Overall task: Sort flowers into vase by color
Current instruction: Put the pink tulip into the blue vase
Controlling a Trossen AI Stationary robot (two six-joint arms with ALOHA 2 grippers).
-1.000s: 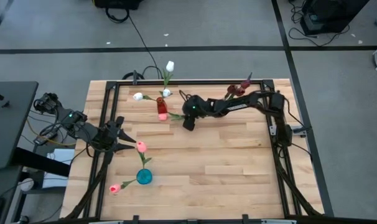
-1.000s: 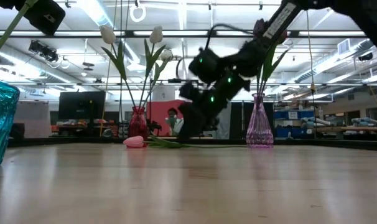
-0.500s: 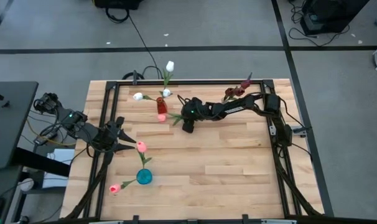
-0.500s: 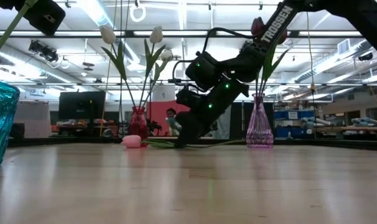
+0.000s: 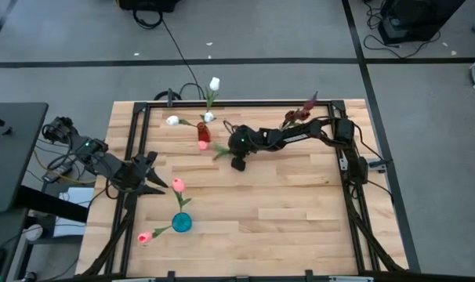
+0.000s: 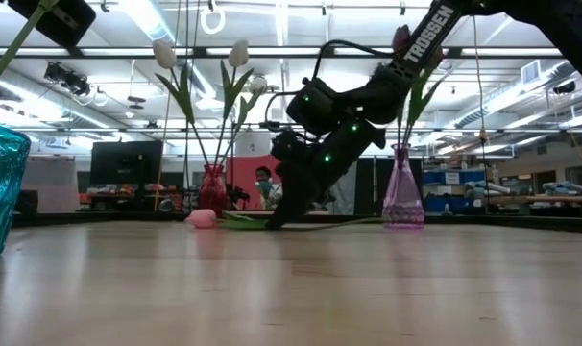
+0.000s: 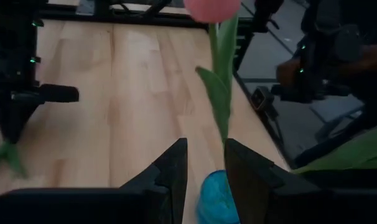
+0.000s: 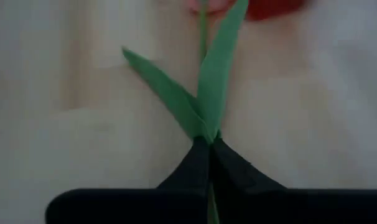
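Right wrist view: the right hand [image 8: 208,152] is clamped on the thin green stem of a pink artificial tulip [image 8: 207,81] lying flat on the wooden surface [image 5: 300,196] beside the red glass vase [image 5: 202,135], presumably for lifting; the left hand [image 7: 204,165] is parted

Dark jointed arms [image 5: 296,135] with green lights (white TROSSEN lettering).
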